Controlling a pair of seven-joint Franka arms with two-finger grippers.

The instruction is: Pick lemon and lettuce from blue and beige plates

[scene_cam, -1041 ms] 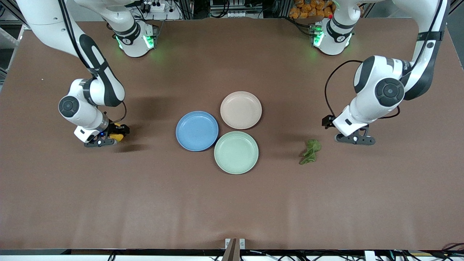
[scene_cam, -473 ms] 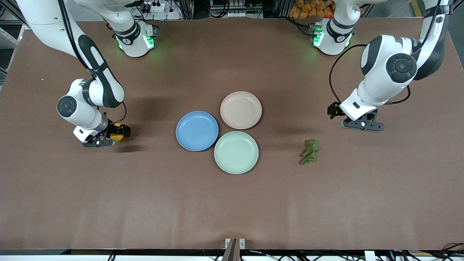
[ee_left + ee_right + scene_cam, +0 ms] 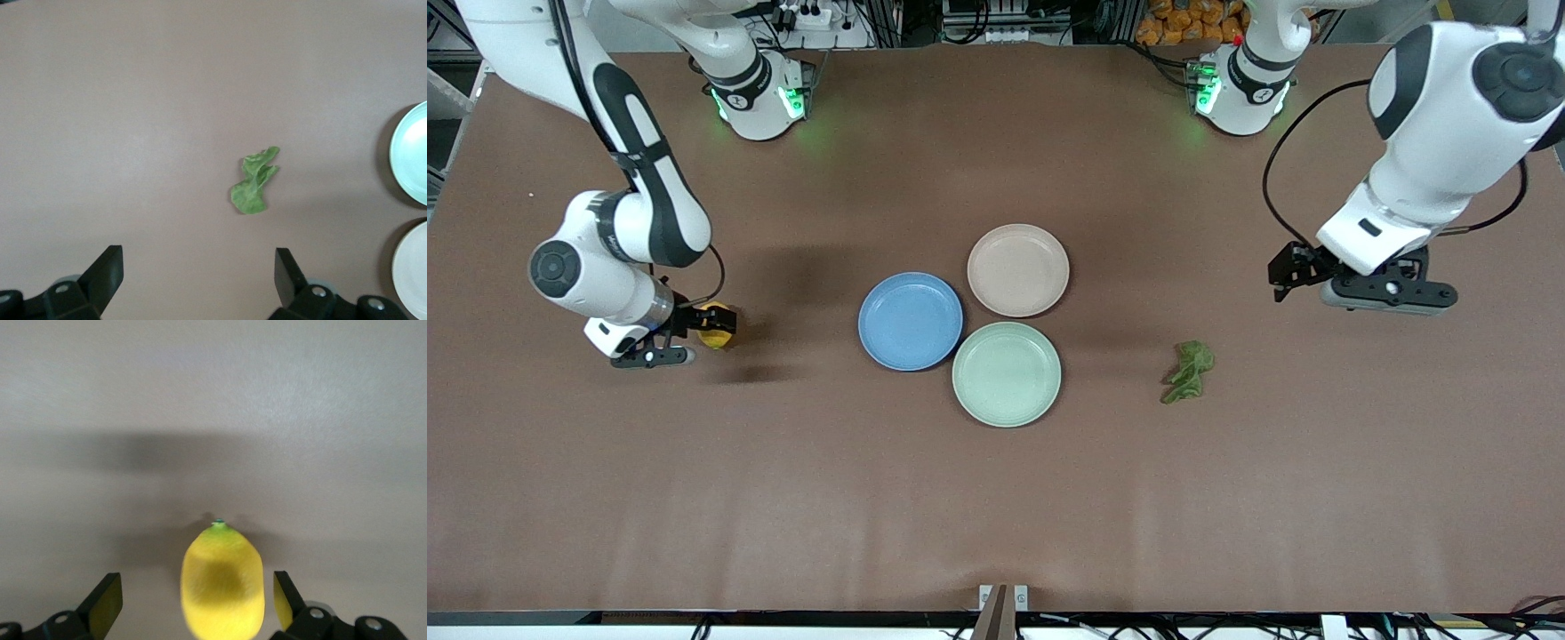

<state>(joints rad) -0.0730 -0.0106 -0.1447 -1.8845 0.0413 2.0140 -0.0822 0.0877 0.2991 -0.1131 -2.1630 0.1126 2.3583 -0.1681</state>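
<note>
**Lemon lying between spread jaws, lettuce lying clear of the other gripper**

Nearest the front camera, the mint-green plate is sitting bare on the brown counter. Toward the left arm's end from it, the lettuce is lying crumpled on the counter, touching no plate and no gripper. In the left wrist view the lettuce is showing out ahead of the two dark fingertips, nearly in line with the right one but well short of being enclosed.

A little farther back, the blue plate is resting just beside the mint-green one, its dish bare. Toward the right arm's end of the counter, the right gripper is hanging low, with the lemon showing at its tip. The right wrist view is showing the lemon sitting in the gap between the jaws, which are standing apart with a wide space on the left of the fruit and a sliver on the right, so they are not pinching it.

Farther still, the beige plate is lying bare, close against the other two plates. The left gripper is hovering over bare counter toward the left arm's end, jaws spread wide and gripping nothing.
</note>
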